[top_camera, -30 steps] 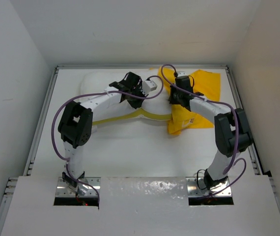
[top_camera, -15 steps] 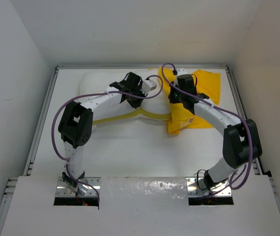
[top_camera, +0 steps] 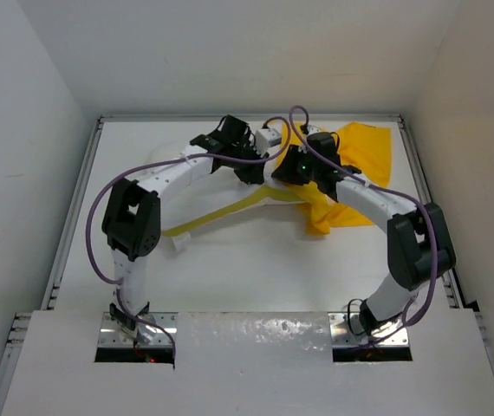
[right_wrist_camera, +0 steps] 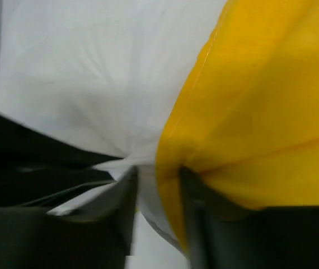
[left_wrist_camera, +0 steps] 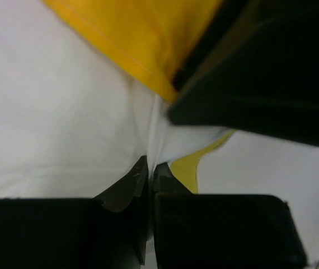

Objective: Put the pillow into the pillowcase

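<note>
The white pillow [top_camera: 212, 192] lies at the back left of the table, with its yellow strip [top_camera: 221, 211] along the near edge. The yellow pillowcase [top_camera: 364, 154] lies crumpled at the back right. My left gripper [top_camera: 254, 170] is shut on a fold of white pillow fabric [left_wrist_camera: 92, 112] at the pillow's right end. My right gripper [top_camera: 287, 173] sits right beside it, partly open around the pillowcase's hemmed edge [right_wrist_camera: 249, 106]. White pillow fabric [right_wrist_camera: 92, 78] bunches against that edge. The left gripper [left_wrist_camera: 150, 168] and the right gripper [right_wrist_camera: 156, 179] nearly touch.
The table is walled on the left, back and right by a raised rail [top_camera: 82, 191]. The arms' purple cables [top_camera: 100, 225] loop over the table. The right gripper's black body [left_wrist_camera: 260, 73] fills the right of the left wrist view.
My right gripper has moved left with the pillowcase edge, up against the pillow's right end. My left gripper has shifted right and lifted that end. The yellow strip now slants.
</note>
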